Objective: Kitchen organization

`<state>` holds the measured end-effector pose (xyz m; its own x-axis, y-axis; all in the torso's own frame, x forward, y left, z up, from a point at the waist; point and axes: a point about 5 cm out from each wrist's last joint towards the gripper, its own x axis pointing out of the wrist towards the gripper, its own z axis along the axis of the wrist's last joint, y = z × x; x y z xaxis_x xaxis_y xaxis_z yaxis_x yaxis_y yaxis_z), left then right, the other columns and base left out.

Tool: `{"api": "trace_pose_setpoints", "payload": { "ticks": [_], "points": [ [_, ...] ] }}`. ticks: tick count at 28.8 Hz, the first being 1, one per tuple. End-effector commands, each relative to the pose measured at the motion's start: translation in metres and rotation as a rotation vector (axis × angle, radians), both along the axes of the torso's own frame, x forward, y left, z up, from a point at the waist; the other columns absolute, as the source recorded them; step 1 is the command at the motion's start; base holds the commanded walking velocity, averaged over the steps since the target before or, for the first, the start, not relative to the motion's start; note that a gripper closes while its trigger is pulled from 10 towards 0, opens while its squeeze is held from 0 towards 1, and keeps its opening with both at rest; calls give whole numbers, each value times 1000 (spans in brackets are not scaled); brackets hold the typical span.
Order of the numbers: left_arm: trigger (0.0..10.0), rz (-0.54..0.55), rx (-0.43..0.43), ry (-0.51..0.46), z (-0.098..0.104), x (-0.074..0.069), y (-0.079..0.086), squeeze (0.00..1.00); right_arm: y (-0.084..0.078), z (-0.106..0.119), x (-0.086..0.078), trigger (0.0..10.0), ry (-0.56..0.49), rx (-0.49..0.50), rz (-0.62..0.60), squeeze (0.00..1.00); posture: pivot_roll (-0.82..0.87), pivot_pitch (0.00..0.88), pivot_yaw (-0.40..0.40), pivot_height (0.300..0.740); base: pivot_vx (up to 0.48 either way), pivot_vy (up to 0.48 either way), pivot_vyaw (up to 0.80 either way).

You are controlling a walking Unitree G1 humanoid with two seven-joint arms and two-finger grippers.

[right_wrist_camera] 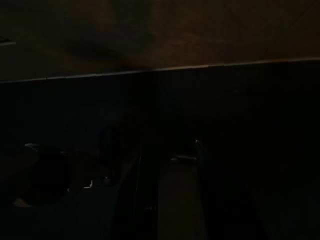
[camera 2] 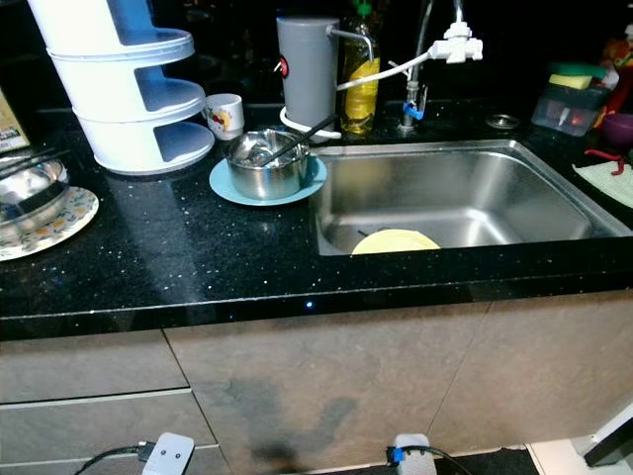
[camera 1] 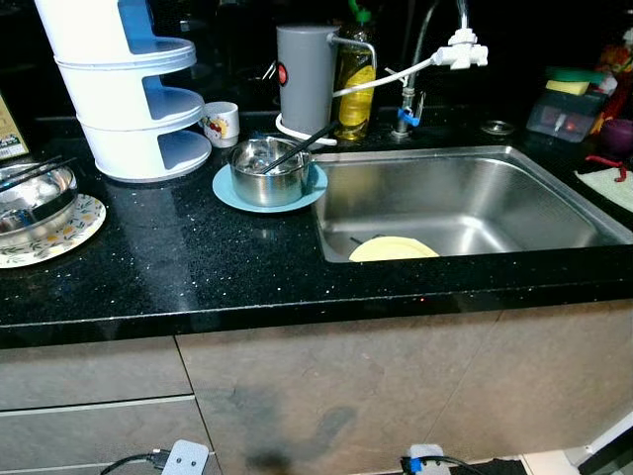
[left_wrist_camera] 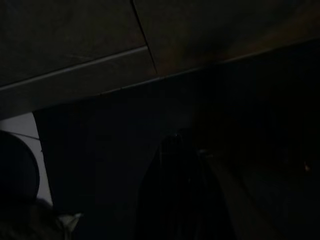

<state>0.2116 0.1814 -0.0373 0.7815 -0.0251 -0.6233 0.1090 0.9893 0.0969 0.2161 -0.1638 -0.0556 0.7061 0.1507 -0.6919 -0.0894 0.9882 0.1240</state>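
We stand before a black speckled countertop [camera 1: 198, 267] with a stainless steel sink [camera 1: 465, 203] set into its right half. A round yellow plate [camera 1: 393, 248] lies in the basin against the near wall, partly hidden by the counter edge. Just left of the sink, a small steel pot [camera 1: 267, 173] sits on a light blue saucer [camera 1: 226, 190], and a dark utensil [camera 1: 302, 148] leans out of the pot toward the back. Behind the pot stands a grey cylindrical dispenser [camera 1: 305, 79], and beside it a bottle of yellow liquid [camera 1: 356, 89]. The faucet [camera 1: 410, 99] rises behind the sink's back rim, with a white fitting [camera 1: 463, 51] on its spout. A white mug with a printed pattern [camera 1: 222, 123] rests near the base of a white three-tier rack with blue shelves [camera 1: 119, 84] at the back left. At the far left edge, a steel bowl [camera 1: 30, 198] sits on a floral plate [camera 1: 74, 233]. On the far right, a clear container holding a yellow and green sponge [camera 1: 569, 104] stands at the counter's back. Both wrist views are very dark. Our left gripper [left_wrist_camera: 180, 200] and right gripper [right_wrist_camera: 170, 195] appear as faint black shapes hanging beside the cabinet fronts [camera 1: 346, 386], and we cannot tell whether either is spread or pressed together.
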Motion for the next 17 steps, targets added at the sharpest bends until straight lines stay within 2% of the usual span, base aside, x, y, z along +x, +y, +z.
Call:
{"api": "trace_pose_setpoints", "payload": {
  "ticks": [1,17],
  "points": [
    [10000,11,13,4,-5,-5,2,0,1,-5,-7,10000,15,-13,11,0,16,167,0,740,0,0,0],
    [10000,46,17,-11,-9,-7,3,0,1,-9,-7,10000,50,-21,46,0,29,203,-22,740,0,0,0]
  ]
}}
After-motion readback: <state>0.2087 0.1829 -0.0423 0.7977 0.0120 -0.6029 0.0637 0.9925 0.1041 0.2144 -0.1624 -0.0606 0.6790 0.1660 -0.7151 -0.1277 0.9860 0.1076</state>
